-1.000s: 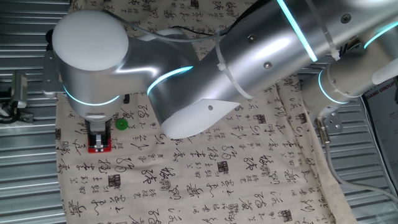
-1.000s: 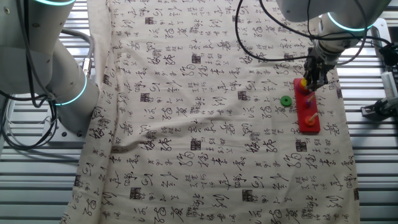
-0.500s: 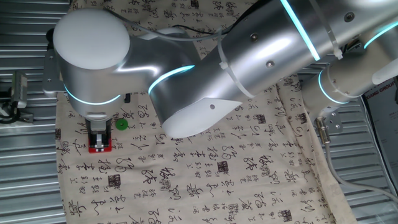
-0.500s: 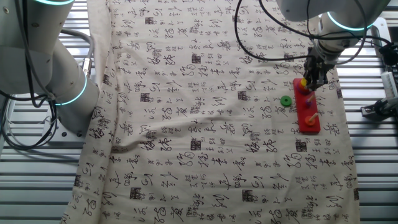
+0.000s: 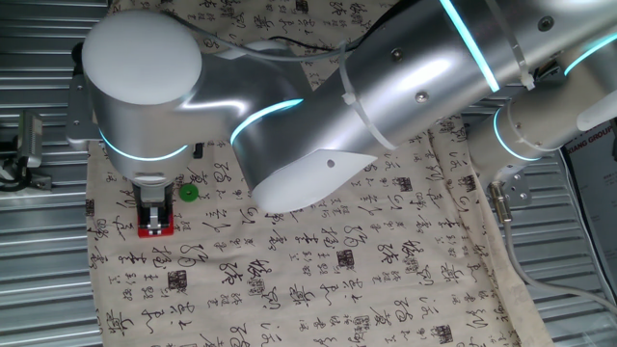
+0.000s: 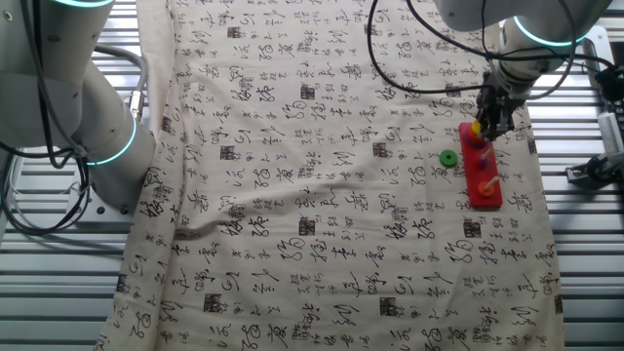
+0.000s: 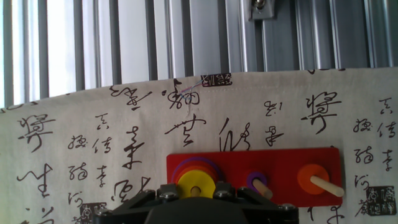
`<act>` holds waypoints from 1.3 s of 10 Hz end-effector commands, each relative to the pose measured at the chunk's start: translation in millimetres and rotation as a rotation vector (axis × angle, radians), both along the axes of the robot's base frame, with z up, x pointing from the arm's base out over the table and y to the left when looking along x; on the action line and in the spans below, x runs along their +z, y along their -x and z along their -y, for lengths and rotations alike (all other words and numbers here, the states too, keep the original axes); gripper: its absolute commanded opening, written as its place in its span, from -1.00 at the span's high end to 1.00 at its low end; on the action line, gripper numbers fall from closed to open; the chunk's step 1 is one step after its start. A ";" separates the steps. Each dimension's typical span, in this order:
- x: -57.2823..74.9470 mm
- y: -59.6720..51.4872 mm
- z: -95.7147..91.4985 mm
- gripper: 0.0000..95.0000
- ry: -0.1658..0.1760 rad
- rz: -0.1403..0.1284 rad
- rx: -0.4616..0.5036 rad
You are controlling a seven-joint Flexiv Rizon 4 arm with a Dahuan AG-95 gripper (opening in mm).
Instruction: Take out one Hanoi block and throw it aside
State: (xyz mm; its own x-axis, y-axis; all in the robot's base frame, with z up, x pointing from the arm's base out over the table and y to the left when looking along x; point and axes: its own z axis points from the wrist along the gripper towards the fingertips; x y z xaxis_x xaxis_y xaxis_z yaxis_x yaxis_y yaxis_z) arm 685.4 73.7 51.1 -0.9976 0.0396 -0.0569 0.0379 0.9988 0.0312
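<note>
Gripper at the Hanoi block on its peg — grip state unclear

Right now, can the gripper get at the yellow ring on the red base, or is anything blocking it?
Probably yes. The gripper hangs right over the yellow ring, which lies on top of its stack at one end of the red base. Nothing shows between them. Whether the fingers already touch it cannot be told.
</note>
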 end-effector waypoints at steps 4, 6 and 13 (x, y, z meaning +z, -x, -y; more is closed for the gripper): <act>2.9 1.2 -0.6 1.00 -0.001 -0.005 -0.001; 3.8 1.5 -0.6 1.00 -0.003 -0.008 -0.001; 5.3 2.7 -0.3 1.00 -0.004 -0.009 -0.002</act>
